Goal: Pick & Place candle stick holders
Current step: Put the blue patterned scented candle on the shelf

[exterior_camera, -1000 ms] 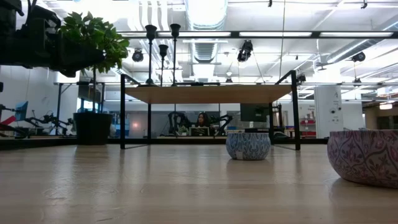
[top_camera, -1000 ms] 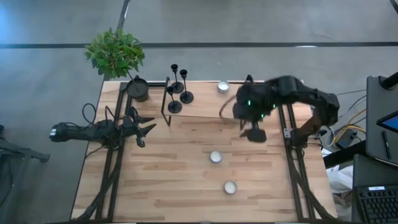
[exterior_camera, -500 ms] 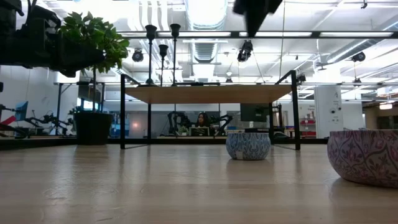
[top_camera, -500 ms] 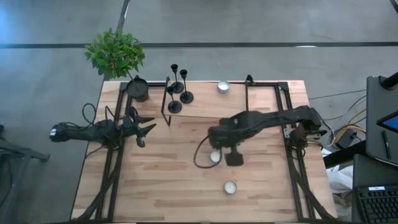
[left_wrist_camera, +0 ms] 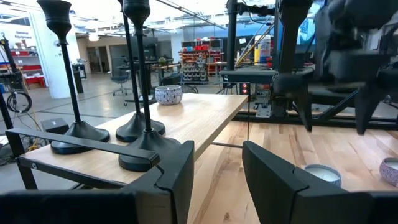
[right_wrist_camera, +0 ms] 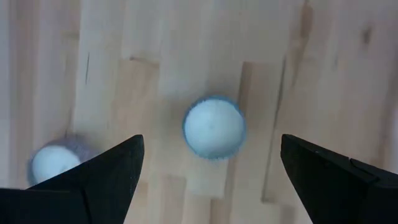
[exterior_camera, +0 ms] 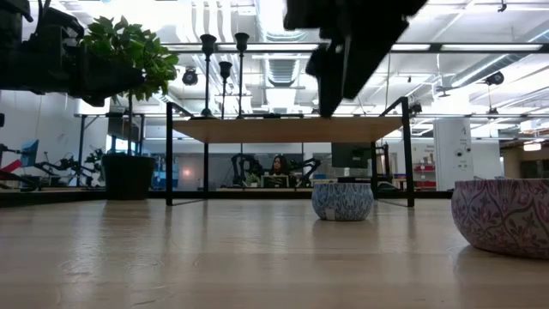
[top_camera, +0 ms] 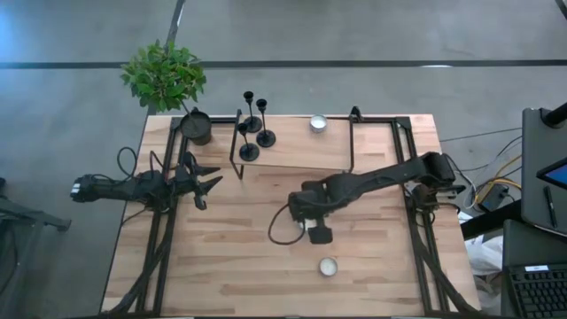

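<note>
Three black candle stick holders (top_camera: 255,136) stand by their round bases on the raised wooden shelf (top_camera: 292,152) at the far left, with one silvery tealight cup (top_camera: 318,123) farther right on it. A second cup (right_wrist_camera: 213,127) sits on the table's middle. My right gripper (right_wrist_camera: 211,148) hangs open above it, pointing steeply down, a finger on either side and apart from it. A third cup (top_camera: 328,267) sits nearer the front edge. My left gripper (left_wrist_camera: 217,163) waits open and level at the table's left, facing the shelf.
A potted plant (top_camera: 197,127) stands at the far left corner beside the shelf. The shelf's thin black metal legs (top_camera: 352,142) rise from the table just beyond my right arm. Bare wood lies left of the two table cups. Computer equipment (top_camera: 542,177) stands off the right edge.
My right gripper has swung from above the shelf's right end toward the table's middle and near edge, sinking a good deal and tipping more steeply down. It now hangs over the middle tealight cup. Its fingers have stayed open. No cup or candlestick has moved.
</note>
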Available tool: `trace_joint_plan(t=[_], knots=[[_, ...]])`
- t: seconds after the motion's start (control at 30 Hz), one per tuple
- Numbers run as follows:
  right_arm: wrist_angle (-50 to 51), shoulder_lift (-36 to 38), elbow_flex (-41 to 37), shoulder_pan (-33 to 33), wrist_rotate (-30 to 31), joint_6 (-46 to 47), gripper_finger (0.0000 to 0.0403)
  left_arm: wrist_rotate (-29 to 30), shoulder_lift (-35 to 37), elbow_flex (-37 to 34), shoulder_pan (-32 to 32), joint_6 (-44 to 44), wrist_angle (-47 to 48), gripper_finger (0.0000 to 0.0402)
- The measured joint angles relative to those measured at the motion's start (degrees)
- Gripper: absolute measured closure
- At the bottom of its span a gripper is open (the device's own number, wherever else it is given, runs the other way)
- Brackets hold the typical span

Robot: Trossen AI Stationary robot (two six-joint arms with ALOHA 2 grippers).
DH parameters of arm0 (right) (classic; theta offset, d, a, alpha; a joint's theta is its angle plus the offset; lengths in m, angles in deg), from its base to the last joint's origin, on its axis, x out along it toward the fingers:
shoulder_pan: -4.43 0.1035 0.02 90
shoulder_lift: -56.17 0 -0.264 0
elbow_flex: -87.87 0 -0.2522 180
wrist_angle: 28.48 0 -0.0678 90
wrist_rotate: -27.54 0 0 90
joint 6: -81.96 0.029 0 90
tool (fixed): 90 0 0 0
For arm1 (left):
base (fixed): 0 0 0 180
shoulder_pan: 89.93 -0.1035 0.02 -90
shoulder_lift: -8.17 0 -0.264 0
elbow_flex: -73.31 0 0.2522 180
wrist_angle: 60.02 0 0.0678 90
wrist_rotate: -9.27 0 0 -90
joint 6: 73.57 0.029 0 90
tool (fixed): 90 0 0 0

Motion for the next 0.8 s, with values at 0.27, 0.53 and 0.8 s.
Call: trace_joint_plan(t=[0.27,0.53,0.8], knots=[[-9.0,0.0,-8.6,-0.2,-0.6,0.9,0.0035,0.0,0.0,0.0,0.0,0.0,0.0,0.0259],[-15.4,0.0,-14.0,-0.2,-0.6,1.0,0.0035,0.0,0.0,0.0,0.0,0.0,0.0,0.0259],[-19.0,0.0,-17.7,-0.5,-0.4,1.7,0.0035,0.0,0.0,0.0,0.0,0.0,0.0,0.0259]])
